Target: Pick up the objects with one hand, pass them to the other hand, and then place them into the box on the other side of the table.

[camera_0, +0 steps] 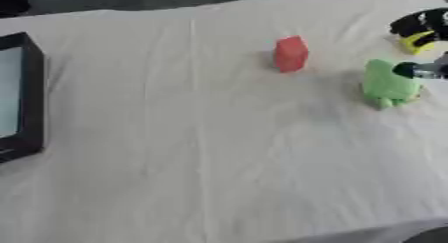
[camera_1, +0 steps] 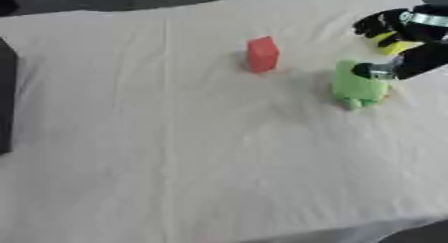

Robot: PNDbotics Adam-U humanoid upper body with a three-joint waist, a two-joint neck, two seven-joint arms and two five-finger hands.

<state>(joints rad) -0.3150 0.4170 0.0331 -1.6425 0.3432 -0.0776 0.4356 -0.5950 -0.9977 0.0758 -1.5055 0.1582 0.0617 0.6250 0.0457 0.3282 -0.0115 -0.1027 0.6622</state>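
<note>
**Right hand at green object, far right of tabletop**

The tabletop [camera_1: 201,152] is covered with a pale, creased cloth [camera_0: 201,152]. Three objects sit on its far right part.

A red block [camera_1: 262,54] stands upright, alone, towards the far middle, well apart from the hand.

A green object [camera_1: 357,85], rounded and with small stubs at its near edge, lies on the cloth to the right of the red block and nearer the camera. It rests on the tabletop and is not lifted.

A yellow object [camera_1: 391,43] lies just beyond the green one, near the right edge, partly hidden by the hand.

The right hand [camera_1: 418,34] enters from the upper right corner. It is black with a silver band. Its upper fingers [camera_1: 374,23] curl down over the yellow object; a lower finger or thumb reaches to the top right edge of the green object and hovers above it. The fingers are not pinching either object.

A black-framed box [camera_0: 26,97] with a pale inside stands at the left edge of the tabletop, well apart from all three objects.

The left hand shows in neither view.
</note>
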